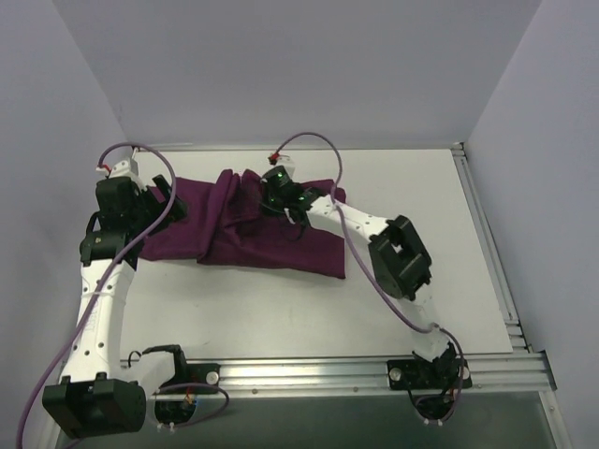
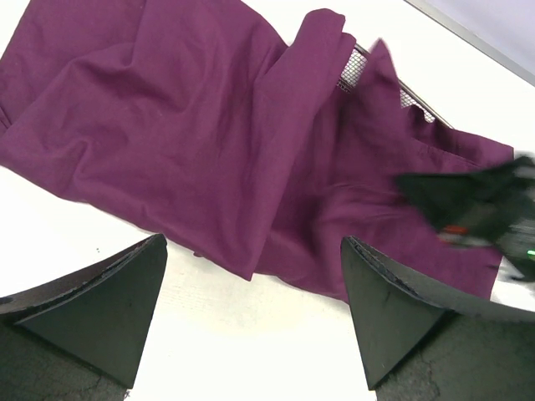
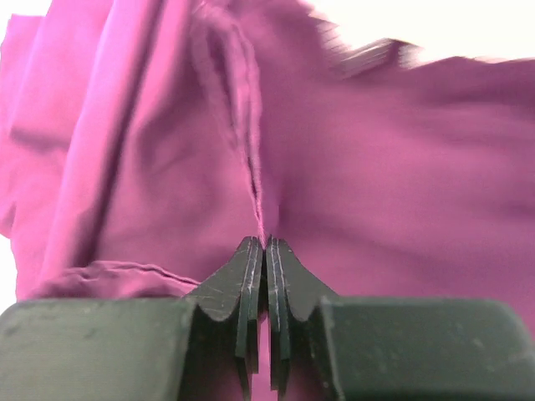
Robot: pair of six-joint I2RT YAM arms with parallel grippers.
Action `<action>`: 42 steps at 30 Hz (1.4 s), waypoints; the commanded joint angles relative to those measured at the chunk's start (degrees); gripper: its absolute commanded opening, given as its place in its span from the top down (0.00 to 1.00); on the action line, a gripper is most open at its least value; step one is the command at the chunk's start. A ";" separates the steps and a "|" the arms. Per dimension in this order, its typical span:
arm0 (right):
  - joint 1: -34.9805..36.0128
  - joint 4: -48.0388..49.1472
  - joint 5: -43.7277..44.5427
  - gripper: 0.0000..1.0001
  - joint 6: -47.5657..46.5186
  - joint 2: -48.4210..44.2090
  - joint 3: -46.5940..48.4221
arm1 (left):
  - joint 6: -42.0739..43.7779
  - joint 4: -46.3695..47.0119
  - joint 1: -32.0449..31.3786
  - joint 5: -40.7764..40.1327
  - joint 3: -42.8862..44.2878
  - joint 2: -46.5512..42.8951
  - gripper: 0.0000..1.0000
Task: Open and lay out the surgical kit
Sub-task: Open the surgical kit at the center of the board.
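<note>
The surgical kit lies as a dark purple cloth wrap (image 1: 248, 224) across the middle of the table, rumpled and folded over itself. A corner of its silver wire-mesh tray (image 2: 358, 68) peeks out under the cloth at the far side. My right gripper (image 3: 265, 244) sits on top of the wrap near its back edge (image 1: 281, 201), shut on a pinched ridge of the purple cloth (image 3: 259, 192). My left gripper (image 2: 255, 276) hangs wide open high over the wrap's left end (image 1: 154, 201), holding nothing. No instruments show.
White table surface (image 1: 281, 309) runs in front of the wrap. A metal rail (image 1: 356, 372) lines the near edge and another (image 1: 487, 243) the right side. Grey walls close in at the back and both sides.
</note>
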 commanded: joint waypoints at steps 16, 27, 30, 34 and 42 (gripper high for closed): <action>-51.67 -6.53 7.35 0.46 -18.01 -38.26 -32.79 | -3.53 3.51 -0.14 0.47 -1.21 4.07 0.06; -40.87 -7.19 -4.82 0.21 -16.09 -44.05 -27.32 | -2.13 2.20 -0.23 0.03 1.78 8.72 0.06; -39.28 0.29 -18.48 0.36 -9.51 -41.34 -34.18 | -2.03 1.84 -0.15 0.11 3.27 10.92 0.02; -40.86 4.36 -18.42 0.94 -5.27 -34.50 -37.79 | -2.04 2.54 0.29 1.79 5.56 14.35 0.26; -39.63 7.19 -17.52 1.00 -3.43 -30.35 -41.31 | -2.82 2.46 3.54 2.41 12.76 29.02 0.98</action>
